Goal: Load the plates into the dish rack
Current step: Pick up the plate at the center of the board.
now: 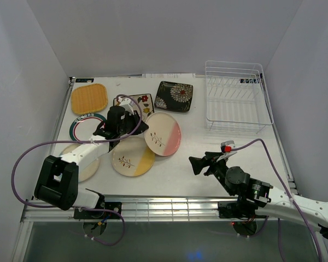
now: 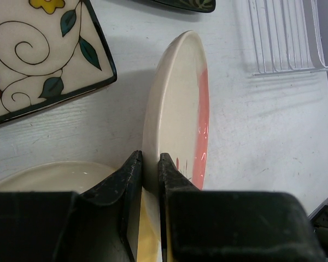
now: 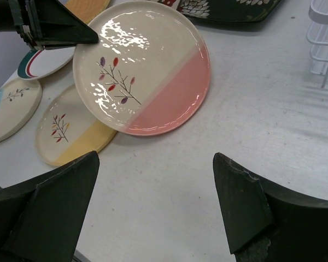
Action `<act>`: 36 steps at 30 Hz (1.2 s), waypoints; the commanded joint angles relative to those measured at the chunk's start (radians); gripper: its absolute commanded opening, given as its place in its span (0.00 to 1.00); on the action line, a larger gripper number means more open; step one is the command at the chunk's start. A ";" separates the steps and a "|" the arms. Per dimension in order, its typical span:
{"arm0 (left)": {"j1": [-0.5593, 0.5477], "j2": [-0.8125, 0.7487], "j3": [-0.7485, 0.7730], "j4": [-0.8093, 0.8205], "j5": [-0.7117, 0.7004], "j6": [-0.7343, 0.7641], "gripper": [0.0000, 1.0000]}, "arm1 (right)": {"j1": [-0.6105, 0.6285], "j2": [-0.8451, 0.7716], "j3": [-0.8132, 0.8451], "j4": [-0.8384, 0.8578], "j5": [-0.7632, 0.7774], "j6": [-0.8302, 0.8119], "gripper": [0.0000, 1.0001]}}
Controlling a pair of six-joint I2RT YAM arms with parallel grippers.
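Note:
My left gripper [image 1: 144,128] [image 2: 149,159] is shut on the left rim of the round pink-cream plate [image 1: 165,135] [image 2: 177,98] [image 3: 147,71], which is tilted up off the table. The yellow-cream plate [image 1: 134,158] [image 3: 71,136] lies flat just beneath it. My right gripper [image 1: 195,164] [image 3: 156,157] hangs open over bare table to the plate's right, holding nothing. The white wire dish rack [image 1: 235,101] [image 3: 325,38] stands at the back right with no plate in it.
Lying flat are the orange square plate [image 1: 89,98], cream floral square plate [image 1: 141,101] [image 2: 38,54], black floral plate [image 1: 174,96], green-rimmed plate [image 1: 81,125] and blue-cream plate [image 1: 87,168]. White walls enclose the table.

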 commanded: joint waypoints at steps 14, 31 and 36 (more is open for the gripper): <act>0.000 -0.032 0.114 0.060 0.018 0.082 0.00 | 0.004 0.003 -0.019 -0.016 0.097 0.023 0.90; -0.029 -0.006 0.241 0.025 0.021 0.106 0.00 | 0.004 -0.007 -0.033 -0.042 0.128 0.033 0.90; -0.050 0.018 0.299 0.003 -0.017 0.110 0.00 | 0.006 -0.013 -0.037 -0.042 0.137 0.036 0.90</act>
